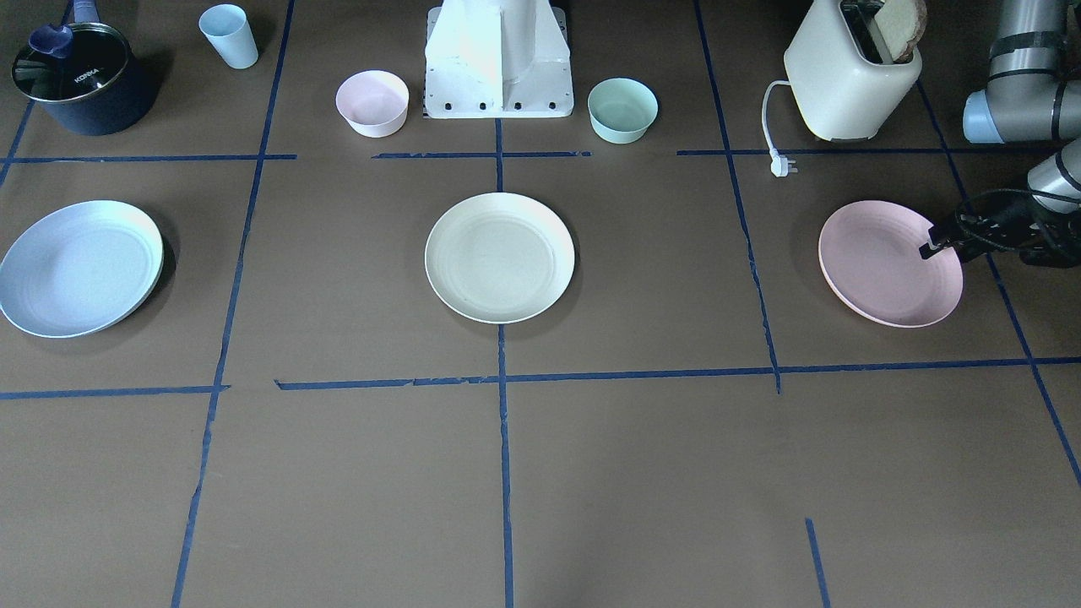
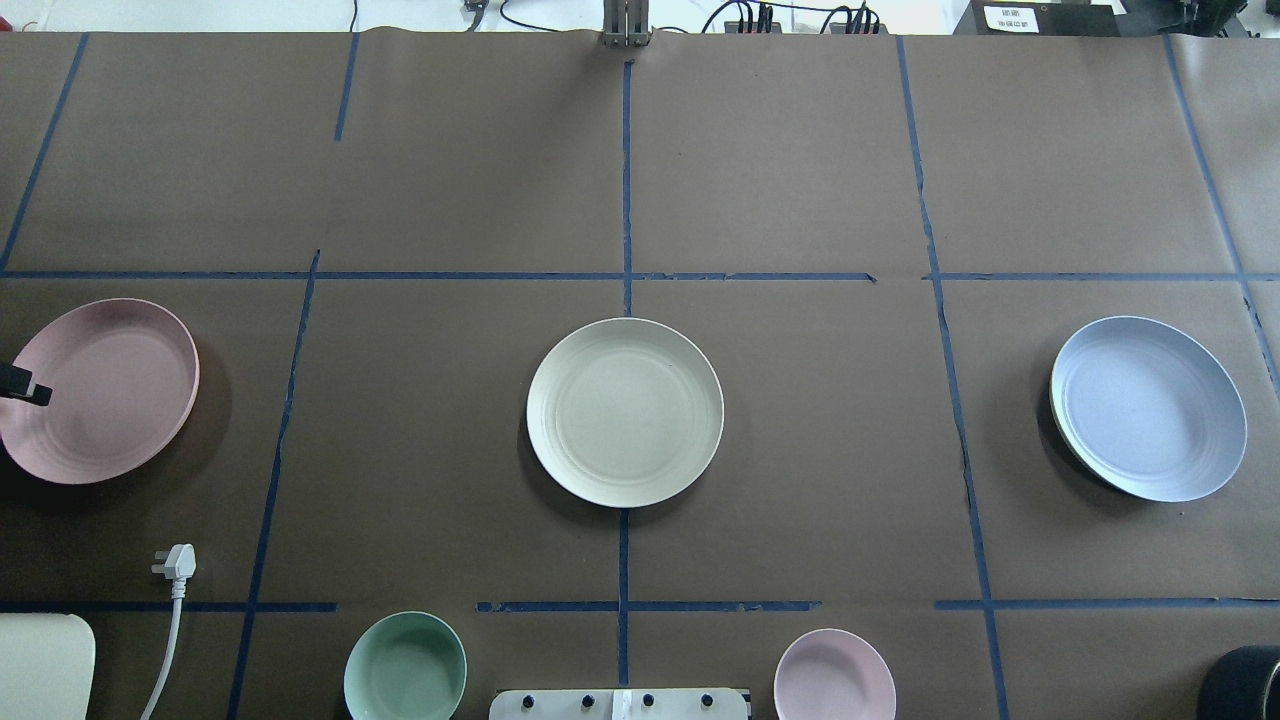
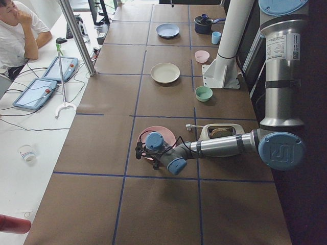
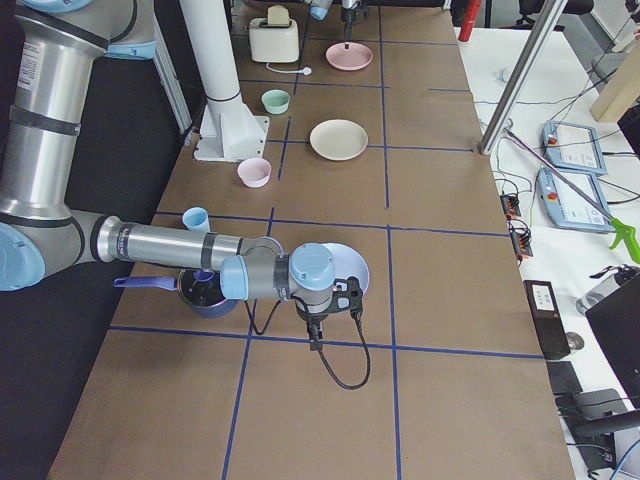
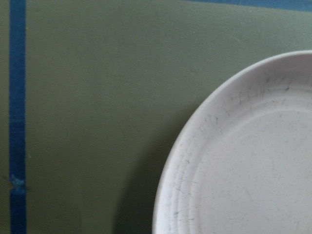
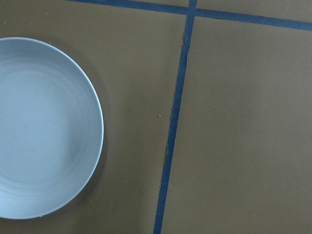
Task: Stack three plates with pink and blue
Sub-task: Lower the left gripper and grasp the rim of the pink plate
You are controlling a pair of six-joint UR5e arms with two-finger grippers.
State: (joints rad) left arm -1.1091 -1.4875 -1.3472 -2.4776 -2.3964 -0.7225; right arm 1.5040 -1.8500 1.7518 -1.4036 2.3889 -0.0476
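Observation:
The cream-white plate (image 1: 498, 257) lies at the table's centre. The pale pink plate (image 1: 882, 270) lies on my left side and the pale blue plate (image 1: 80, 266) on my right side, each alone and flat. My left gripper (image 1: 933, 245) hovers over the pink plate's outer rim, at the frame edge in the overhead view (image 2: 30, 388); it is open, but I cannot tell whether it is closing. Its wrist view shows only that plate's rim (image 5: 243, 161). My right gripper (image 4: 345, 298) shows only in the exterior right view, beside the blue plate (image 4: 350, 262); it is open.
A toaster (image 1: 849, 76) with its loose plug (image 1: 784, 166) stands behind the pink plate. A dark pot (image 1: 80, 80) and a small blue cup (image 1: 228, 35) stand behind the blue plate. A pink bowl (image 1: 372, 103) and a mint bowl (image 1: 622, 110) flank the robot base (image 1: 498, 59).

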